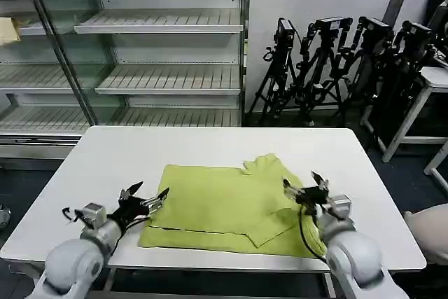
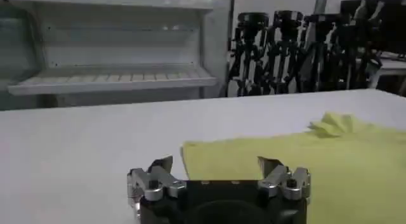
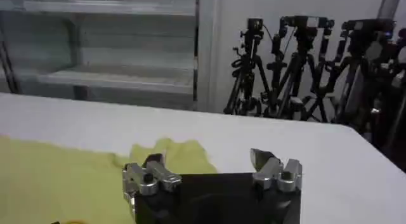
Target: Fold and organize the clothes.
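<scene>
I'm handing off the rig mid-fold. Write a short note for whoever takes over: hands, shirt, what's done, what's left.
Left hand: open, empty, at the T-shirt's left edge.
Right hand: open, empty, over the T-shirt's right side.
T-shirt: lime yellow-green, lying on the white table, toward its near edge, partly folded into a rough rectangle; one sleeve bunched at the far right corner, a flap folded over near the right front.
Done: first folds.
Left: probably tuck the sleeve, fold smaller, tidy.

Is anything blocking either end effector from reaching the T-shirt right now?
Nothing visible. The left end effector and right end effector both sit open at the T-shirt's side edges, with only bare white table around it.
</scene>
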